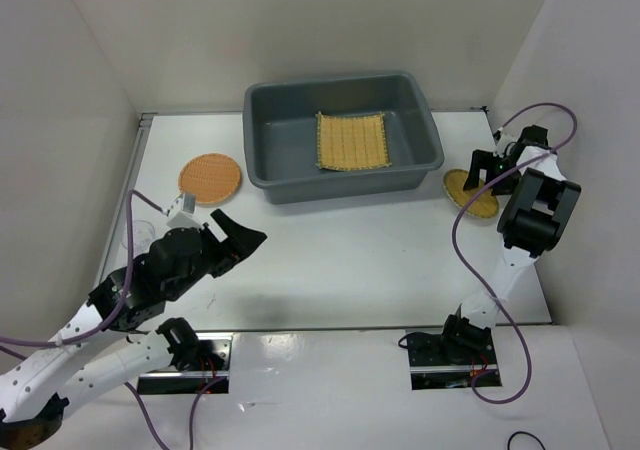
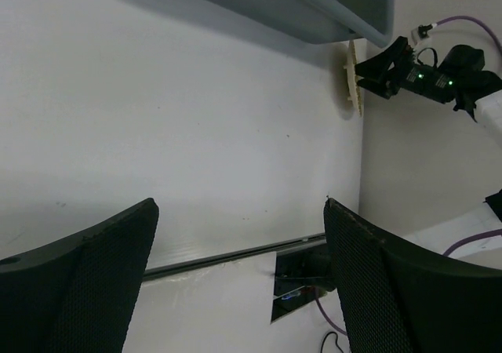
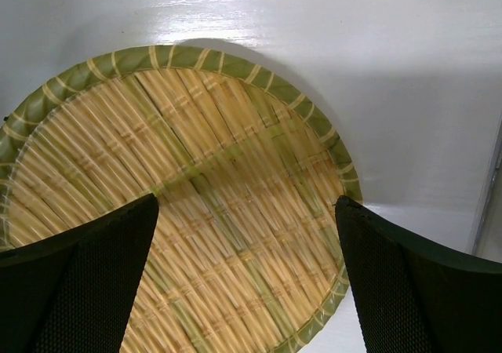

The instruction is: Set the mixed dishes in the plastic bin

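Observation:
The dark grey plastic bin (image 1: 280, 140) stands at the back middle with the square tan mat (image 1: 352, 141) lying flat inside it. The orange-brown round tray (image 1: 210, 177) lies on the table left of the bin. The yellow round tray (image 1: 470, 192) lies right of the bin; it fills the right wrist view (image 3: 196, 172). My right gripper (image 1: 484, 175) hovers open just over it (image 3: 247, 204), its jaws spread across the tray's near part. My left gripper (image 1: 243, 228) is open and empty (image 2: 239, 212) over bare table. One clear glass (image 1: 140, 232) stands near the left wall.
White walls close in the table on the left, back and right. In the left wrist view the bin's corner (image 2: 314, 8) is at the top, with the yellow tray edge-on (image 2: 353, 78) beside my right gripper (image 2: 392, 63). The table's front edge runs between the arm bases.

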Robot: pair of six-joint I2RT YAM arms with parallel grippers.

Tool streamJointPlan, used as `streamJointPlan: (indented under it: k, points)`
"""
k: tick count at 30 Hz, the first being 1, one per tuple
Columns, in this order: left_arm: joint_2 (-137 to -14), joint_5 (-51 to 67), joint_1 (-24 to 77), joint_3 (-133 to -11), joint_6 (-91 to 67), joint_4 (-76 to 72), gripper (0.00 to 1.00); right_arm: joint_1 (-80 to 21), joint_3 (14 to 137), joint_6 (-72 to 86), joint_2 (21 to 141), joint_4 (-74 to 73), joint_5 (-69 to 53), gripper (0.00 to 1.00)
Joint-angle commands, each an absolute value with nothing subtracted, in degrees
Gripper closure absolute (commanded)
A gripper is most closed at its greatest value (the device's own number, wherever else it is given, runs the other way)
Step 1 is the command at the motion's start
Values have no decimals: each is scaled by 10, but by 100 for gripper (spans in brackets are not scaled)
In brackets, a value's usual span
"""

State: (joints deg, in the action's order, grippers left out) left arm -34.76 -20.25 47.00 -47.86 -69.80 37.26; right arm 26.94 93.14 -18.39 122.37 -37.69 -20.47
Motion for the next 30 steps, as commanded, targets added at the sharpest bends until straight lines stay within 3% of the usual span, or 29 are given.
streamJointPlan:
  k: [1, 18, 30]
  points:
    - [-329, -204, 467, -461, -731, 381, 7, 281, 911, -203, 1209, -394, -200, 2]
    - [-368, -180, 467, -447, -709, 348, 5, 293, 939, -223, 1135, -436, -242, 2]
    - [-301, -180, 467, -424, -733, 371, 4, 316, 933, -243, 1140, -448, -223, 2]
